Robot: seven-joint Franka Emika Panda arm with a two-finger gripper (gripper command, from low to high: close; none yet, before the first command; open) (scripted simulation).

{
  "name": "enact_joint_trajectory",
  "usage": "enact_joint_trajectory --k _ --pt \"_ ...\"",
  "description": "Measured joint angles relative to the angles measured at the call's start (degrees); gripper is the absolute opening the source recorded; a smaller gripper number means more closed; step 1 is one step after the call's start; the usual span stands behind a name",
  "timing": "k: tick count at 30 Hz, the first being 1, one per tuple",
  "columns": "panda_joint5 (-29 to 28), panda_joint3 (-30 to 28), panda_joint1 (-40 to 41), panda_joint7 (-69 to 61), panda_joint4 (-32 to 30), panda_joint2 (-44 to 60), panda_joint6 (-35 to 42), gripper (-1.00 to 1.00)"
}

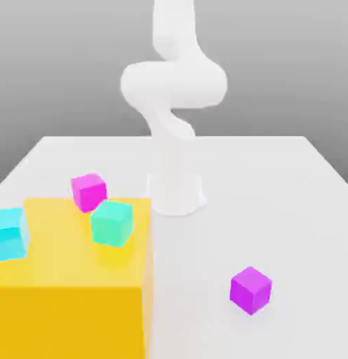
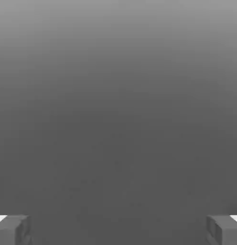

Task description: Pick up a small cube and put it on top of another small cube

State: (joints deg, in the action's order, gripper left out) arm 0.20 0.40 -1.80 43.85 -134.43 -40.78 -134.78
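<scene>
The small violet-purple cube (image 1: 250,289) sits alone on the white table (image 1: 289,210), toward the front on the exterior view's right. The other small cube, pink-magenta (image 1: 88,191), rests at the far edge of a yellow block (image 1: 71,294) on the exterior view's left. My white arm (image 1: 173,91) rises from its base at the table's middle and bends upward out of the picture. In the hand view my gripper (image 2: 118,229) is open, its two grey fingertips (image 2: 13,228) far apart, with nothing between them and plain grey beyond.
A teal-green cube (image 1: 111,222) stands on the yellow block just in front of the pink-magenta cube. A cyan cube (image 1: 10,233) sits at the block's edge on the exterior view's left. The arm's base (image 1: 175,189) stands beside the block's far corner.
</scene>
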Motion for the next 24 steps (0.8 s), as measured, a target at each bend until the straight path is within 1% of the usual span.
enact_joint_trajectory --k 14,20,24 --pt "0.68 3.93 -9.39 -11.23 -15.27 29.59 -17.48 0.00" --pt "-0.95 6.10 -13.09 -14.59 -21.72 42.09 -24.84 0.00" --pt "-3.79 4.82 -14.22 -13.33 -21.79 50.43 -31.16 0.00"
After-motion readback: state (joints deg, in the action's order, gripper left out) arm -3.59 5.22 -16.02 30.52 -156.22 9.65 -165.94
